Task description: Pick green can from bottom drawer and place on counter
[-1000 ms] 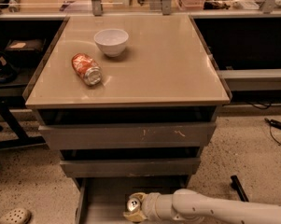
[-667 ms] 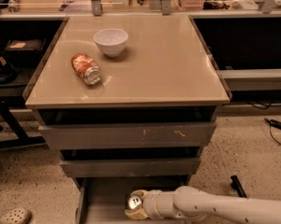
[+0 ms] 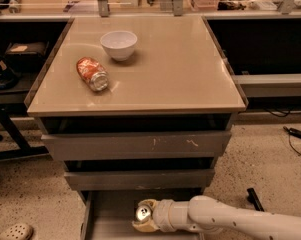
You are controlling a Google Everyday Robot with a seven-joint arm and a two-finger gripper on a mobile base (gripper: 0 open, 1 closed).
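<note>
Arm: the white arm (image 3: 240, 221) reaches in from the lower right, nearly level and pointing left.
Wrist: a thick white cuff (image 3: 170, 215) sits in line with the forearm.
Gripper: the gripper (image 3: 140, 215) is inside the open bottom drawer (image 3: 107, 216), near its middle.
Fingers: the tan fingers (image 3: 149, 203), one above and one below, clasp the green can (image 3: 143, 213).

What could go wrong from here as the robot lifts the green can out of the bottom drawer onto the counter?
1. The pincer grips the small pale green aluminium can low in the shallow grey bottom drawer, beneath two wider grey drawers. Lifting straight up could knock it loose.
2. On the glossy beige counter, a crushed orange-red can and a white bowl occupy the left. Placing the can there risks a collision.
</note>
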